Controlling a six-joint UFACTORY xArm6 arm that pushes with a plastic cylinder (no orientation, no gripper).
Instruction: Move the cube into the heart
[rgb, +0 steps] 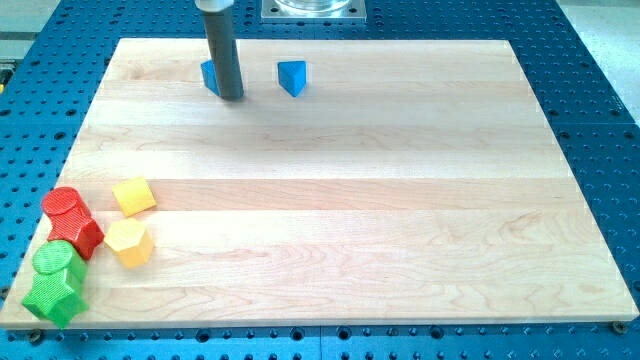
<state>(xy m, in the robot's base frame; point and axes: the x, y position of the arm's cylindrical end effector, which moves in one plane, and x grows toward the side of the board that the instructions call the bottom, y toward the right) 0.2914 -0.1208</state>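
Observation:
My tip (232, 97) rests on the board near the view's top left. It touches the right side of a blue block (209, 76) that the rod partly hides, so its shape is unclear. A blue wedge-like block (291, 77) lies a short way to the tip's right. A yellow cube (134, 196) sits far off at the view's lower left. Just below it lies a yellow many-sided block (128, 242) whose exact shape I cannot make out.
At the board's lower left corner stand a red cylinder (65, 205), a red block (84, 236), a green cylinder (55, 260) and a green star (52, 296), packed close together by the left edge. The wooden board (360, 200) lies on a blue perforated table.

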